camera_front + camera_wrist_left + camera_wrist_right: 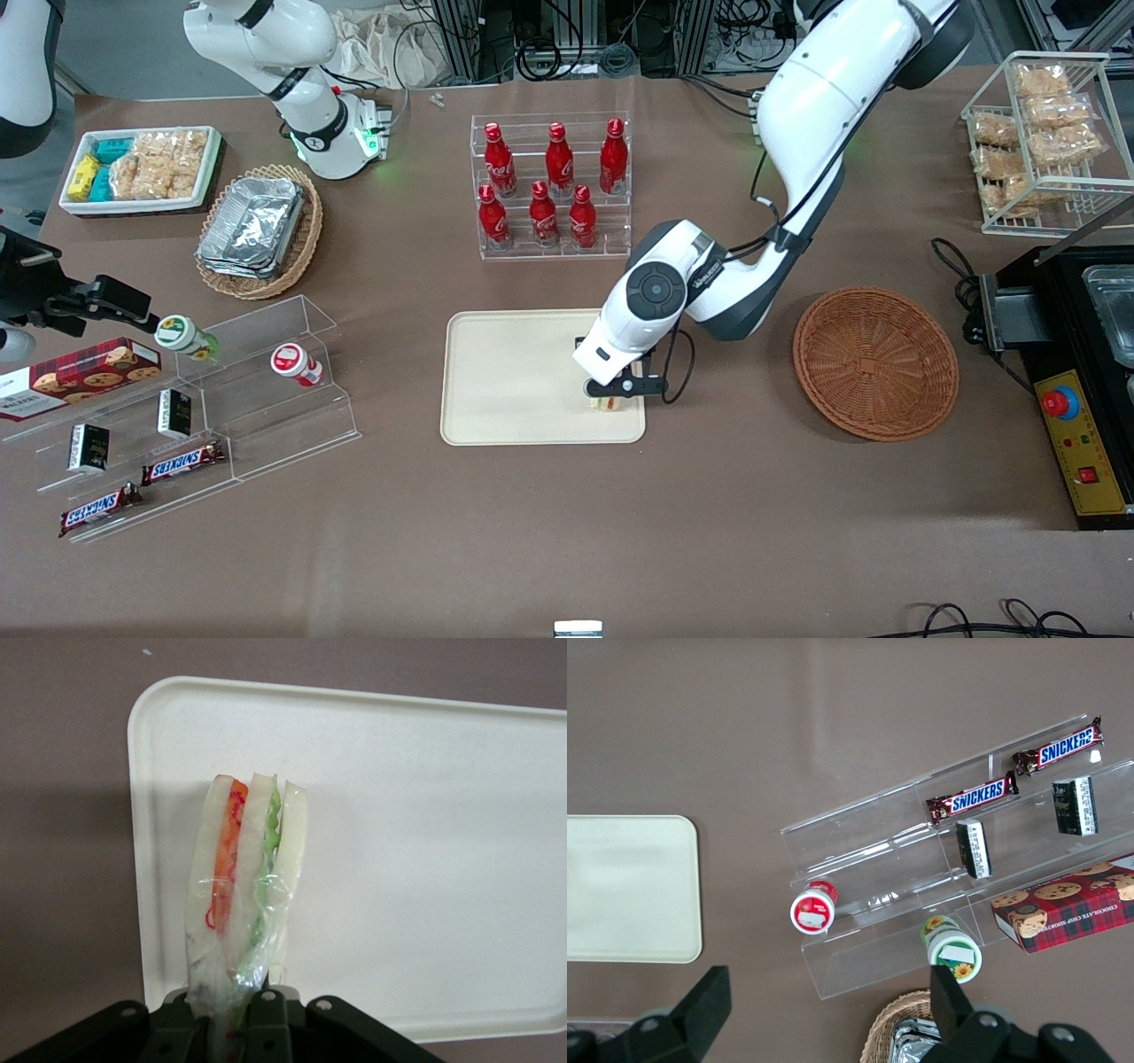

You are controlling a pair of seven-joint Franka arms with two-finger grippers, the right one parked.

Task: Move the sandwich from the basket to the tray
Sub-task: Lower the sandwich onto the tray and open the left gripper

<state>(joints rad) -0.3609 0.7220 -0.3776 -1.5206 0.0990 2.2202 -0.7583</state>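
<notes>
Gripper (614, 394) low over the tray (505, 372), at the corner nearest the wicker basket (875, 361); jaws pinched on the wrapped sandwich (244, 895), held upright by its film, likely for setting down; basket holds nothing; release not yet made

Brown table (567, 532): tray (496, 381), basket (875, 361)

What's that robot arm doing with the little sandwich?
The gripper is shut on the sandwich, a plastic-wrapped wedge, and holds it over the corner of the tray closest to the basket. The basket it came from has nothing left in it. Whether the sandwich already rests on the tray or hangs just above it can't be told, but it hasn't been let go yet.
</notes>
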